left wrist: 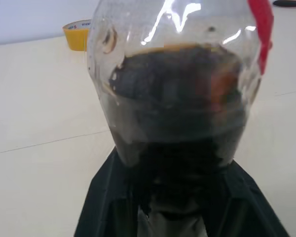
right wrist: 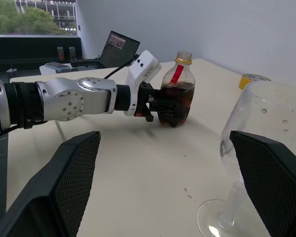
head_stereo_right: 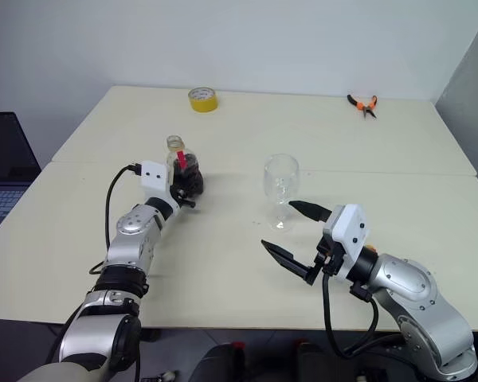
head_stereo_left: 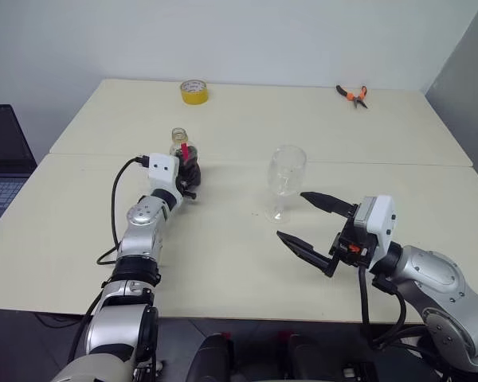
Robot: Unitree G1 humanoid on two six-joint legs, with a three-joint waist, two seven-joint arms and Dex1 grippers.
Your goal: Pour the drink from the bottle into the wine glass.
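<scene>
Looking down from the head camera, the left gripper (head_stereo_left: pixel 189 169) is pinched around the lower body of the bottle (head_stereo_left: pixel 183 153), which stands upright on the cream table (head_stereo_left: pixel 223 263) with its neck pointing up. Off to its right, well apart, stands the wine glass (head_stereo_left: pixel 287 181), empty and upright. So the pour has to travel rightward across open tabletop, and the left arm is the one carrying it. The right gripper (head_stereo_left: pixel 303 216) sits just in front of the glass, fingers spread wide, one either side of the stem line but touching nothing.

Over to the left wrist view: the bottle's bulbous body presses right up between the black fingers (left wrist: pixel 108 197), and the drink (left wrist: pixel 182 113) fills more than the lower half, dark and level. No cap can be made out from here.

Now the right wrist view: both mesh-faced fingers (right wrist: pixel 64 182) splay open, the glass bowl near one of them, foot on the table. Across the way the left gripper clamps the bottle, a yellowish ring at its mouth. Whether that mouth is capped or open, I cannot tell.
</scene>
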